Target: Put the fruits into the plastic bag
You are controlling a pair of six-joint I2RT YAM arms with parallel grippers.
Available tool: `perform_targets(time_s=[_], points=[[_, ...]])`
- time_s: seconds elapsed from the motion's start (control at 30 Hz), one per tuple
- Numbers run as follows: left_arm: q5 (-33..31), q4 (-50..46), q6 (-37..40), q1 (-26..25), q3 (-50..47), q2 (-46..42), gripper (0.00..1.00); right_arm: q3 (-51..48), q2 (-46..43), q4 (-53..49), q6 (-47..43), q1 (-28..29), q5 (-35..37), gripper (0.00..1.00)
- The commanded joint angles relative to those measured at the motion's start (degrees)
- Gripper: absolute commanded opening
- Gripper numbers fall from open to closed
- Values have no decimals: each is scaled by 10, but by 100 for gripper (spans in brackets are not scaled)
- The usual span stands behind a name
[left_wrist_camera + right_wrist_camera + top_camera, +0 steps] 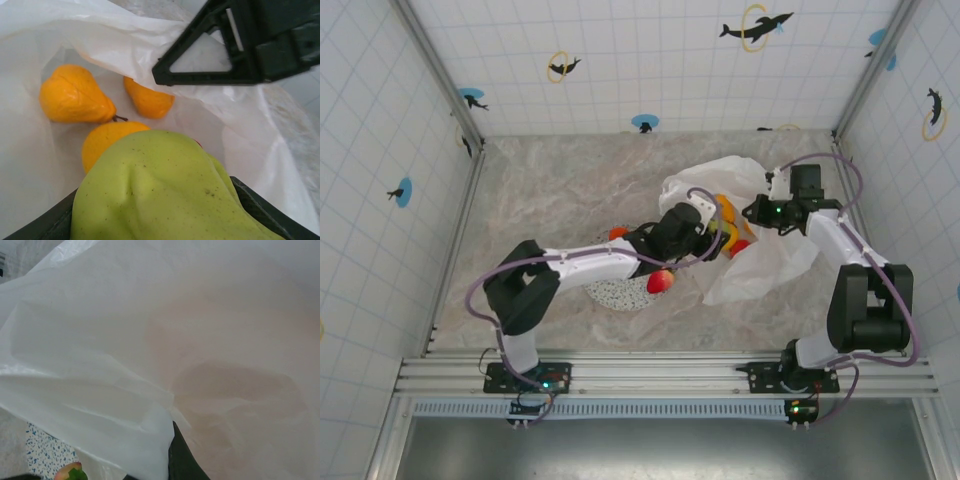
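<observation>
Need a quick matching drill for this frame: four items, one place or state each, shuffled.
Items:
1. green fruit
2. orange fruits
3. red fruit
4. speckled plate

Places or states:
A. lying inside the plastic bag
B. on the table under the left arm
C. held between the left gripper fingers at the bag mouth
D. at the plate's right edge

Pairs: 1-C, 2-A, 3-D, 4-B

White-and-black arm links [590, 265], purple cables [480, 285], black pincer [235, 50]

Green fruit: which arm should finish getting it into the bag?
Left. Its end effector already holds the green fruit over the plastic bag's opening, orange fruits below. The right end effector is at the bag's rim.
</observation>
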Motion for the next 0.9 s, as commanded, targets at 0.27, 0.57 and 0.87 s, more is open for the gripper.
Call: perform_targets(time_s=[0.27, 0.57, 0.87], points=[[-77, 120, 22, 24, 69, 101, 60, 25, -44, 10, 38, 4, -14, 0], [-104, 198, 47, 25, 115, 173, 61, 33, -40, 21, 50, 4, -19, 0], [-110, 206, 79, 26, 187, 248, 67, 45, -34, 36, 77, 4, -15, 0]])
